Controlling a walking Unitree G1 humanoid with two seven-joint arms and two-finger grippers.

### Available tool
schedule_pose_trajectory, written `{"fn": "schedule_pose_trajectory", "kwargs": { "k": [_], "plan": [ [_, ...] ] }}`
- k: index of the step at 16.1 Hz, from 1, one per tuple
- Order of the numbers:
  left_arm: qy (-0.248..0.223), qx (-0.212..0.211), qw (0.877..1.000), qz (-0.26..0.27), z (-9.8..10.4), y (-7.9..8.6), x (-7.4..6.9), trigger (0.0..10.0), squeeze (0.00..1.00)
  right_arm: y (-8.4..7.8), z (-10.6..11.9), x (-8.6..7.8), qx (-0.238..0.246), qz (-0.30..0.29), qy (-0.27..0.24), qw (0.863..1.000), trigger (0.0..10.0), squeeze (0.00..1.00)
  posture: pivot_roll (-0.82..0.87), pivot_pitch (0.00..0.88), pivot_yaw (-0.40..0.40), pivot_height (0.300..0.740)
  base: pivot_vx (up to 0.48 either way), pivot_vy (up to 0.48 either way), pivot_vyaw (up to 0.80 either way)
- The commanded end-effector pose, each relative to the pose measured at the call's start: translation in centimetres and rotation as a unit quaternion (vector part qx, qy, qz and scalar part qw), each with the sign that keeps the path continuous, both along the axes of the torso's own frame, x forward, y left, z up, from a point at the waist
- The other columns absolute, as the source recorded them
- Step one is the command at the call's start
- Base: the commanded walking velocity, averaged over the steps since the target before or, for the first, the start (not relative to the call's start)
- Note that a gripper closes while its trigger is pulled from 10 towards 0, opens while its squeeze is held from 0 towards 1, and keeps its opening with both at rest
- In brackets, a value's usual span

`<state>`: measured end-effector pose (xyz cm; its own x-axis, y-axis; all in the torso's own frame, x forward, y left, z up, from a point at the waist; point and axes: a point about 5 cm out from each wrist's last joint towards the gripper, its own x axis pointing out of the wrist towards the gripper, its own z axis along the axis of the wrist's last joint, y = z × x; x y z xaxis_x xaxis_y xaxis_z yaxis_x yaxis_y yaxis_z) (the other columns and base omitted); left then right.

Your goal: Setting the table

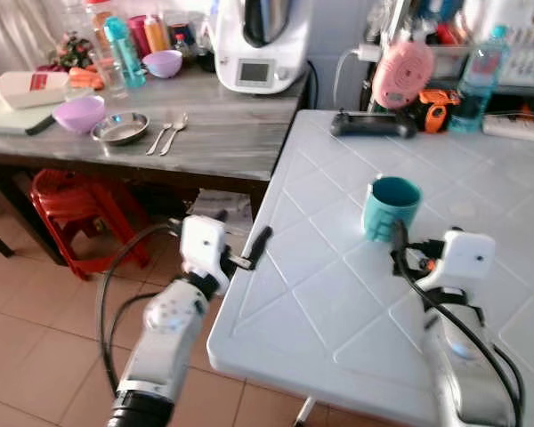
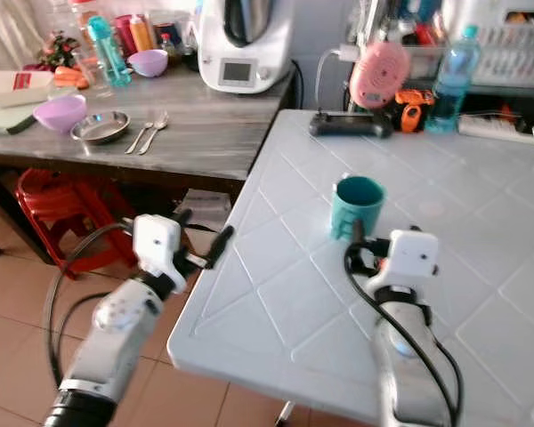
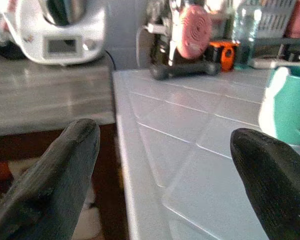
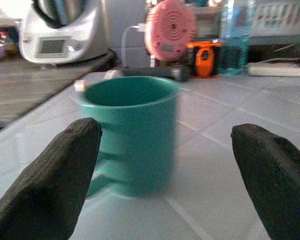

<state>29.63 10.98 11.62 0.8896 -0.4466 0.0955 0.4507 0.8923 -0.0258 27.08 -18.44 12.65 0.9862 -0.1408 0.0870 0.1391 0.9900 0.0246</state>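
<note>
A teal mug (image 1: 392, 206) stands upright on the white tiled table (image 1: 338, 302), its handle toward the table's front. My right gripper (image 1: 409, 245) hovers low over the table just in front of the mug. In the right wrist view the mug (image 4: 132, 135) sits a little ahead of the open fingers (image 4: 65, 170), with nothing between them. My left gripper (image 1: 245, 249) is open and holds nothing. It hangs at the table's left edge, over the floor. On the wooden counter (image 1: 231, 142) lie a spoon and fork (image 1: 167, 133), a steel dish (image 1: 121, 128) and a purple bowl (image 1: 78, 113).
A white kitchen machine (image 1: 260, 43), bottles and a second purple bowl (image 1: 163, 62) stand at the counter's back. A pink fan (image 1: 402, 73), a black device (image 1: 372, 123) and a water bottle (image 1: 477, 78) line the table's far end. A red stool (image 1: 71, 209) sits under the counter.
</note>
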Motion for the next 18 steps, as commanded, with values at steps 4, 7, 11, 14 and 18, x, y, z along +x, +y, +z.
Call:
{"fn": "schedule_pose_trajectory", "kwargs": {
  "k": [4,7,11,14,18],
  "plan": [
    [0.0,0.001,1.0,0.008,-0.1,0.7,-0.2,10.0,0.0,1.2,-0.2,-0.3,0.0,0.017,0.001,1.0,10.0,0.0,-0.05,0.011,0.069,0.74,0.0,0.0,0.0],
    [0.011,-0.006,1.0,-0.011,-0.3,0.5,-0.3,10.0,0.0,1.7,-0.4,-0.5,0.0,0.024,0.006,1.0,10.0,0.0,-0.05,0.014,0.068,0.74,0.0,0.0,0.0],
    [0.022,-0.047,0.991,-0.124,0.3,-1.5,-0.5,10.0,0.0,2.1,0.0,1.1,0.003,0.017,0.002,1.0,10.0,0.0,-0.04,0.022,0.068,0.74,0.0,0.0,0.0],
    [0.029,-0.043,0.984,-0.171,0.4,-1.2,-1.0,10.0,0.0,3.2,0.1,2.5,0.009,0.026,0.008,1.0,10.0,0.0,-0.04,0.03,0.07,0.74,0.0,0.0,0.0],
    [0.041,-0.028,0.98,-0.194,0.0,-0.7,-1.5,10.0,0.0,4.2,-0.1,4.0,0.008,0.028,0.021,0.999,10.0,0.0,-0.03,0.038,0.071,0.74,0.0,0.0,0.0]
  ]
}}
